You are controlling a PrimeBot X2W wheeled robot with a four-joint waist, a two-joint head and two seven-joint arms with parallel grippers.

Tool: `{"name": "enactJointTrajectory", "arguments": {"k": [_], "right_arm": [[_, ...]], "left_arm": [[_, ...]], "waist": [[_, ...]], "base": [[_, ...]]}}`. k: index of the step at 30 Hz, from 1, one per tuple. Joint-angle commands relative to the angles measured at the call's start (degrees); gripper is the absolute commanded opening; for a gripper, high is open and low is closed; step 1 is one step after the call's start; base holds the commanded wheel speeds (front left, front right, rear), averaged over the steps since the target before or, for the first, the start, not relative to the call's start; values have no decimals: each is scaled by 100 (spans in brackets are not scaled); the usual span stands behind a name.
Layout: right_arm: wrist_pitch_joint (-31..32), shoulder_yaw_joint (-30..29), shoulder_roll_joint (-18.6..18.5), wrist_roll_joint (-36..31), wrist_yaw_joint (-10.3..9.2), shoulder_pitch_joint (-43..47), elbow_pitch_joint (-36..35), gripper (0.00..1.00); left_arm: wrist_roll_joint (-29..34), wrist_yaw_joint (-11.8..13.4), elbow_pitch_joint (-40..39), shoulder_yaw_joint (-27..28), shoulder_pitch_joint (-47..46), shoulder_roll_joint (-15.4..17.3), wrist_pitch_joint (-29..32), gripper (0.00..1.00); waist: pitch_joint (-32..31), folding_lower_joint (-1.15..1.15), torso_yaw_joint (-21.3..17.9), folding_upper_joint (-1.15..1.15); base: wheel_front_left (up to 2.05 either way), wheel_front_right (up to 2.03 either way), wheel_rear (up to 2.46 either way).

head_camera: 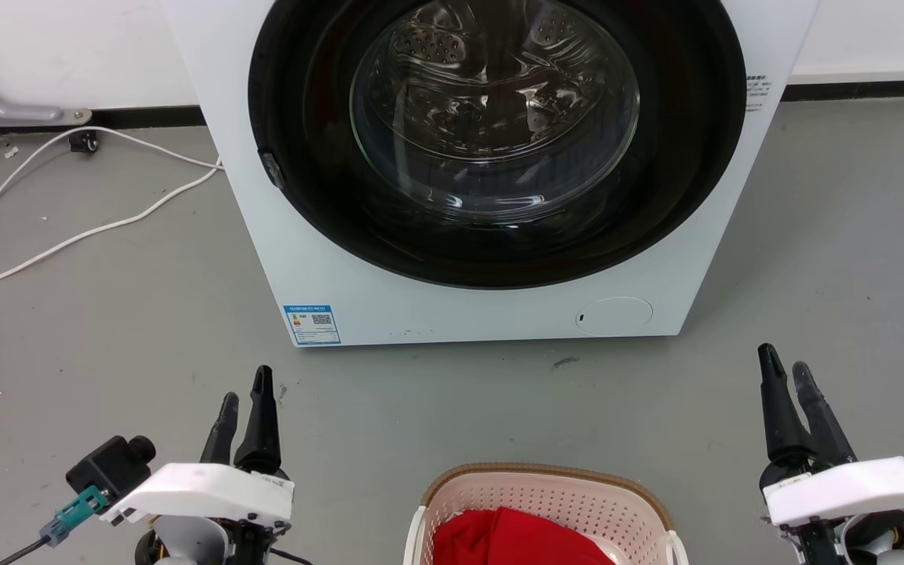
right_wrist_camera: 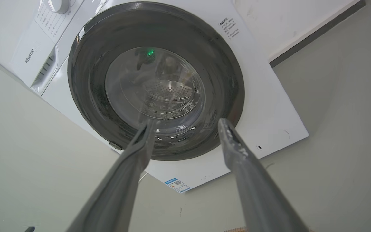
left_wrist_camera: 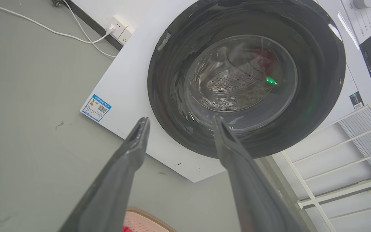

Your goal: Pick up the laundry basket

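The laundry basket point(head_camera: 546, 502), cream-pink with rows of small holes and a brown rim, stands on the floor at the bottom middle of the head view, cut off by the frame edge. A red cloth point(head_camera: 515, 541) lies inside it. My left gripper point(head_camera: 246, 392) hangs to the basket's left, open and holding nothing. To the basket's right my right gripper point(head_camera: 785, 367) is also open with nothing between its fingers. In the left wrist view a corner of the basket point(left_wrist_camera: 143, 222) peeks in at the bottom between the spread fingers of that gripper point(left_wrist_camera: 180, 124). The right gripper point(right_wrist_camera: 187, 124) likewise stands open in its own wrist view.
A white front-loading washing machine point(head_camera: 491, 314) with a shut round glass door point(head_camera: 495, 133) stands just beyond the basket. White cables point(head_camera: 67, 235) trail over the grey floor at the left. A white rack point(left_wrist_camera: 340, 161) stands beside the machine.
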Motion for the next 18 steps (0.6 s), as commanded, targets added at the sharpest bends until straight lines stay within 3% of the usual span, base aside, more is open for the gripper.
{"name": "enactJointTrajectory", "arguments": {"k": [1, 18], "right_arm": [[-57, 15, -11, -158, 2, -14, -125, 100], [-356, 23, -12, -1435, 2, 160, -359, 100]], "left_arm": [[149, 11, -108, -21, -7, 23, -49, 100], [1451, 157, -240, -271, 102, 31, -350, 100]], "waist": [[0, 0, 1, 0], [-17, 0, 12, 0]], "base": [[0, 0, 0], [0, 0, 0]]}}
